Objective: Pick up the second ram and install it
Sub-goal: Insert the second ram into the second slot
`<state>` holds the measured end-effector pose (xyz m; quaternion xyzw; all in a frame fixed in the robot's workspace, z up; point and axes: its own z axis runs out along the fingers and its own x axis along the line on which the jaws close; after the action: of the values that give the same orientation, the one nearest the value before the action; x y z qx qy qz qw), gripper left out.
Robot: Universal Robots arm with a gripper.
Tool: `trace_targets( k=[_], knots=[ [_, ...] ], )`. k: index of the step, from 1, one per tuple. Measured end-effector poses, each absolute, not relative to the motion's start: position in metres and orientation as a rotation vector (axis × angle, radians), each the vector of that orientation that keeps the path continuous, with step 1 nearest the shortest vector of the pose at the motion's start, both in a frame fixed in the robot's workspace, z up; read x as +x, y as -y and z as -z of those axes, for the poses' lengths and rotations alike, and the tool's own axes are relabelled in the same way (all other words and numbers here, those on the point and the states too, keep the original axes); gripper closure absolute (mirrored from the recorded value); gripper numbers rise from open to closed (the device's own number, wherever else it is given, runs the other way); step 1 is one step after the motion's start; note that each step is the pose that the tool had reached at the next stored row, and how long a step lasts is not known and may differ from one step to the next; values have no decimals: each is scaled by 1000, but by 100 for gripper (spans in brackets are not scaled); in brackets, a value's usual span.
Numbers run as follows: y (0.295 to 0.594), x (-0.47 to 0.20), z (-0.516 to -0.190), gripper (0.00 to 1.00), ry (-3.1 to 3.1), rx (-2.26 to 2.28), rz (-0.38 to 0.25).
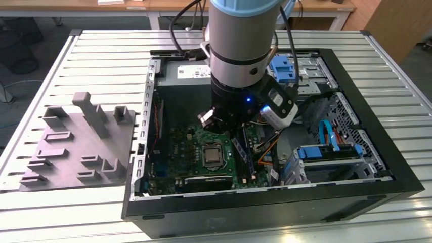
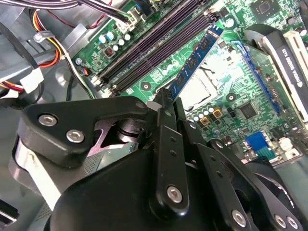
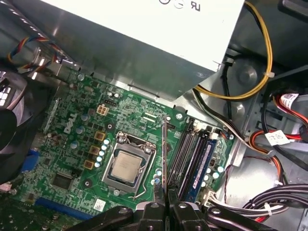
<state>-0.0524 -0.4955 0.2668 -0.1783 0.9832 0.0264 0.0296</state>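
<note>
Second wrist view: claw (image 2: 166, 100) clamped on the second ram (image 2: 196, 58), which juts out over the motherboard (image 2: 150, 79).

PC case (image 1: 270, 212) sits approx mid-table on the slatted table (image 1: 101, 55). Fixture block (image 1: 74, 147) lies on the table just beside the case, on the exterior view's left.

Inside the case:
- Motherboard (image 1: 182, 147) lies on the floor, twd the exterior view's left, w/ CPU socket (image 1: 212, 156) near its middle.
- Power supply (image 1: 192, 73) is at the far wall.
- Drive bays (image 1: 324, 152) are on the exterior view's right.

Arm (image 1: 243, 45) reaches down into the case, over the board. Gripper (image 3: 166, 197) has the second ram (image 3: 165, 154) clamped btwn its fingers, edge-on over the board, btwn the CPU socket and the RAM slots (image 3: 185, 154). Another stick (image 3: 202, 161) sits in a slot on the side away from the socket.
</note>
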Motion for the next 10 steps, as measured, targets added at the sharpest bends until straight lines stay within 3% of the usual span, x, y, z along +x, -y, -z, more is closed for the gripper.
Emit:
trace_targets(
  k=[10],
  knots=[
    [495,-52,-267,86,-3045,-463,-79]
  ],
)
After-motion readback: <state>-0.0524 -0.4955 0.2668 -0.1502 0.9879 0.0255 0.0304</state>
